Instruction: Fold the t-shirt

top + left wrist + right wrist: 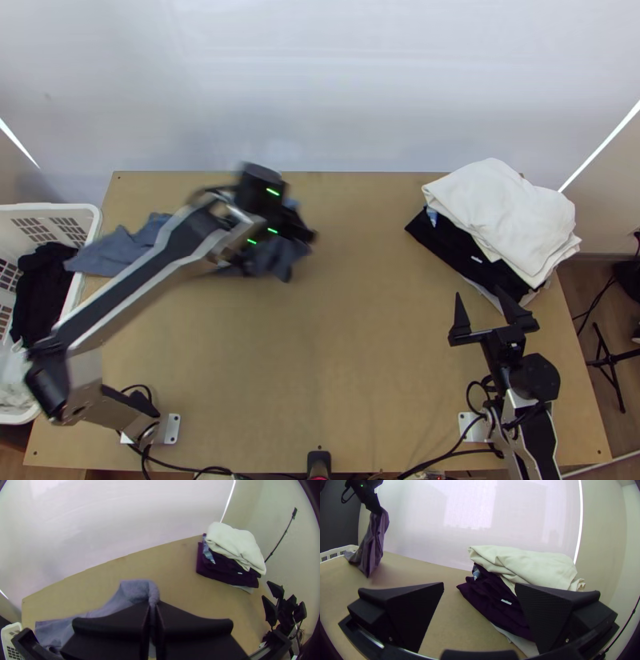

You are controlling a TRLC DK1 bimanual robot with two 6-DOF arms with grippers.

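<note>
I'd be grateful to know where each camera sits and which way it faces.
Top view: high over the near edge of the table, looking steeply down; left arm and right arm show.
Left wrist view: on its wrist, facing across the table; left gripper grips the blue-grey garment.
Right wrist view: on its wrist, facing the clothes pile between right gripper's open fingers.
Both wrist views share pile and garment.

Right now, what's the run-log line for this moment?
left claw: shut on blue-grey cloth | right claw: open, near clothes stack | cloth: loose, part raised, rest on table
</note>
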